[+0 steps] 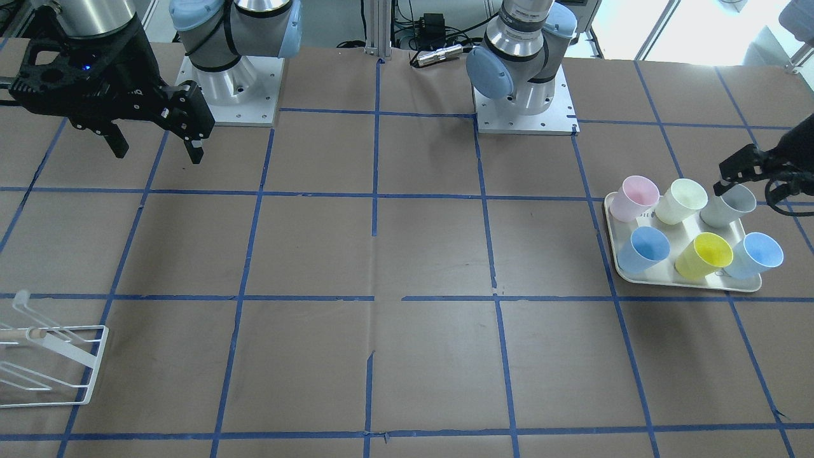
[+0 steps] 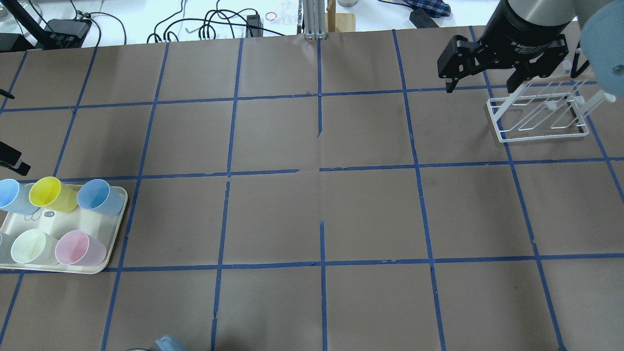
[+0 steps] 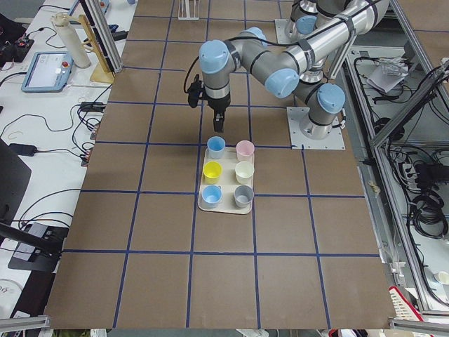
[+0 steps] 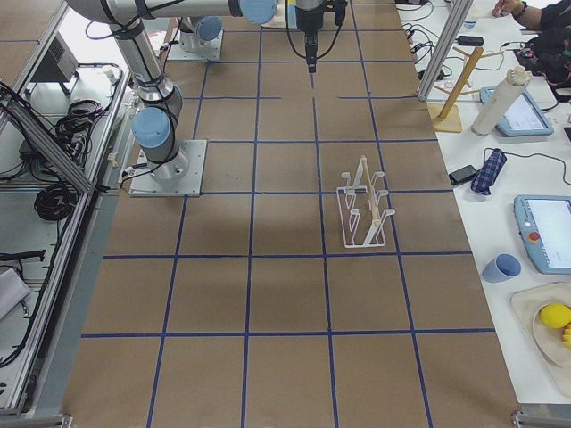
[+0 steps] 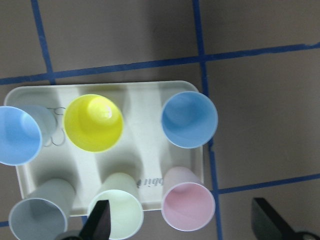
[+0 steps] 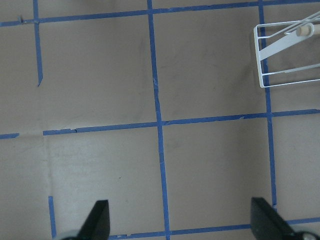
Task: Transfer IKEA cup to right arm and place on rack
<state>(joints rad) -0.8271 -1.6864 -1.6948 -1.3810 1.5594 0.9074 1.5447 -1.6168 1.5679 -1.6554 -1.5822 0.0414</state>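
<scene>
Tray (image 2: 78,224) printed with a word; IKEA cup (image 1: 757,254) aboard; left jaws spread, right jaws spread.

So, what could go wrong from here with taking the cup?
1. The IKEA cup shares the tray with a deeper blue cup; the open left jaws could take the wrong one.
2. The yellow cup stands close beside it, so a finger may knock it.

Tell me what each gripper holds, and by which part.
Nothing is held. The left gripper is open near the tray; the right gripper is open over the table.
</scene>
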